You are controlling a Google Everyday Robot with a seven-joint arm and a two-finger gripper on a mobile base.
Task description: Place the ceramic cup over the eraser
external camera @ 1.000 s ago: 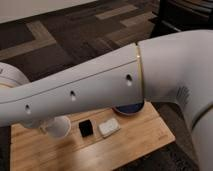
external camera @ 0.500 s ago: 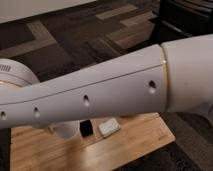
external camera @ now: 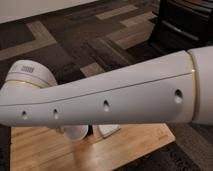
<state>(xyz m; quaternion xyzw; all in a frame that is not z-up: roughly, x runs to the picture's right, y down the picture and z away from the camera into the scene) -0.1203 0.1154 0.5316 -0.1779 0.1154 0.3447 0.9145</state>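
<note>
Hand out of sight, closed down narrow. White arm [external camera: 115, 95] stretched across the whole view from 9 o'clock to 3 o'clock, covering most of the wooden tabletop [external camera: 45, 150]. Ceramic cup [external camera: 75, 131] at 7 o'clock, held in the hand above the tabletop, only a rounded white part peeking out under the arm. Eraser [external camera: 93, 132] just at the cup's 3 o'clock, seen only as a dark sliver, mostly hidden. White block [external camera: 108, 130] next along, again toward 3 o'clock. Dark patterned carpet [external camera: 75, 45] toward 12 o'clock; black furniture [external camera: 185, 25] at 1 o'clock.
</note>
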